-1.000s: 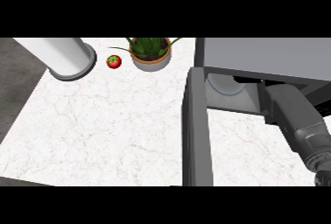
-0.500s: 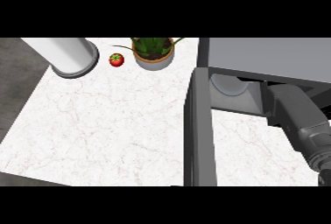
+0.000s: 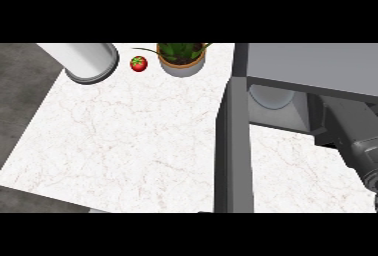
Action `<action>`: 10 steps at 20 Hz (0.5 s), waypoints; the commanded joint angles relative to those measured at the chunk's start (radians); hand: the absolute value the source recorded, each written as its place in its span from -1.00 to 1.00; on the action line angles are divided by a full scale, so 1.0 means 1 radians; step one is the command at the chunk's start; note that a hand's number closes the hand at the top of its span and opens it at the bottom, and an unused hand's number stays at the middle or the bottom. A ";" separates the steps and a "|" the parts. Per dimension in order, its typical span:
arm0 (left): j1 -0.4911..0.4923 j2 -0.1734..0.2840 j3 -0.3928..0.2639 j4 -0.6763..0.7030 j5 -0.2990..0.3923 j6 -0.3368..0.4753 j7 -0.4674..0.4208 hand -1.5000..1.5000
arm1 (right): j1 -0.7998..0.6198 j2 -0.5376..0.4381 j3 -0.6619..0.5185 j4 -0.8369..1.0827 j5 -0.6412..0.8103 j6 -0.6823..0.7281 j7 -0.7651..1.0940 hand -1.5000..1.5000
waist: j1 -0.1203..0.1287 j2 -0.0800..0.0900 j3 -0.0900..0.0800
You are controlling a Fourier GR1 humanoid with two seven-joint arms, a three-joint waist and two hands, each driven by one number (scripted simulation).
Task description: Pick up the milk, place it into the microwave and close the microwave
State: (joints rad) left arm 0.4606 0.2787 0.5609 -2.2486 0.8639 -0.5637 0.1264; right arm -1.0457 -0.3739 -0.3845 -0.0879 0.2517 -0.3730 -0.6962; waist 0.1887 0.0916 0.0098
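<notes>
Shifted slightly since earlier, the right forearm (image 3: 347,135) reaches into the open microwave (image 3: 310,65) beside its door (image 3: 235,150); hand state hidden, cannot tell; milk unseen.

microwave (image 3: 310,70): grey, right | door (image 3: 235,150): open | milk: unseen

Right grey forearm (image 3: 347,131) at the view's right edge, hand hidden.

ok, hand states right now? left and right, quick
Left hand: not in view.
Right hand: hidden inside the microwave; only the forearm shows, so its state cannot be told.
</notes>
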 commanded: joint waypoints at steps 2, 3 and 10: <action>-0.007 0.014 0.007 0.020 -0.017 -0.007 0.005 -1.00 | -0.026 -0.037 0.017 -0.005 0.020 0.005 0.018 1.00 | 0.022 0.012 -0.001; -0.022 0.012 0.005 0.013 -0.019 0.002 0.000 -1.00 | -0.011 -0.039 0.022 -0.003 0.025 0.011 0.009 1.00 | 0.014 0.015 0.000; -0.047 0.020 -0.009 0.037 -0.035 0.001 0.005 -1.00 | -0.077 0.032 -0.011 -0.033 -0.021 0.097 -0.012 -1.00 | 0.031 0.008 0.001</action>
State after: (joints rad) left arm 0.4292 0.2948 0.5584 -2.2266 0.8378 -0.5625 0.1311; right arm -1.0505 -0.3724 -0.3973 -0.1081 0.2320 -0.3450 -0.7105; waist 0.1977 0.0988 0.0224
